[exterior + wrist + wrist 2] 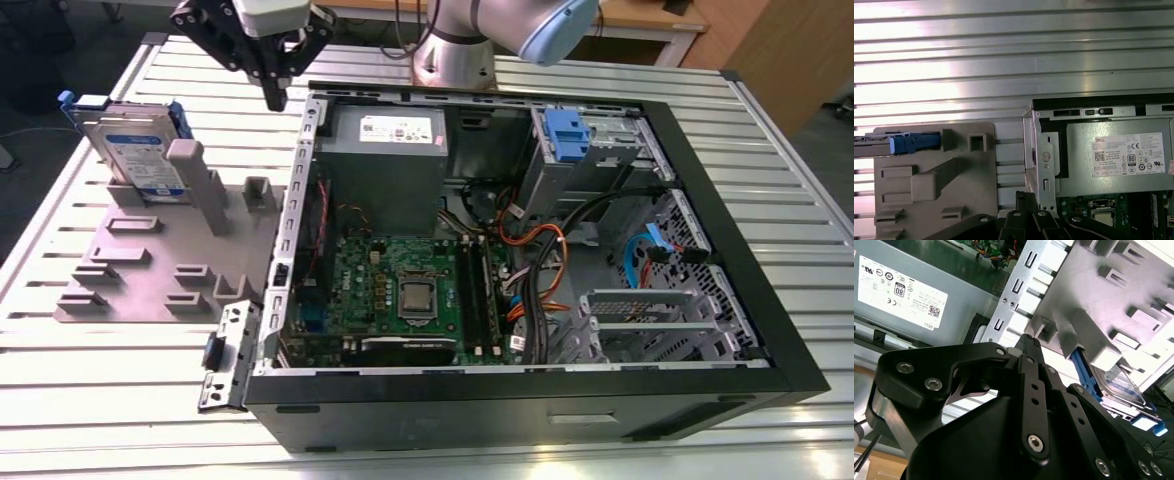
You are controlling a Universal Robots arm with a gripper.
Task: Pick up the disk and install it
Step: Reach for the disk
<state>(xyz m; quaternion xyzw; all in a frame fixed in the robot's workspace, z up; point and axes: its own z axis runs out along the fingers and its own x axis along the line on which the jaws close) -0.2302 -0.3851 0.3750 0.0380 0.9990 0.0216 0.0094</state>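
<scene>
One disk (134, 150) stands in a rack (147, 272) near the tool (276, 98)

White sticker (1131, 154) on grey box (1079, 150): apparently certification marks.

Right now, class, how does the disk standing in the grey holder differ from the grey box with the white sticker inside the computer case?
The disk is a thin slab; the grey box is far bulkier. The disk stands on edge in the holder outside the case; the box sits inside it. The disk has a blue frame; the box has none. Both are grey metal with a label.
</scene>
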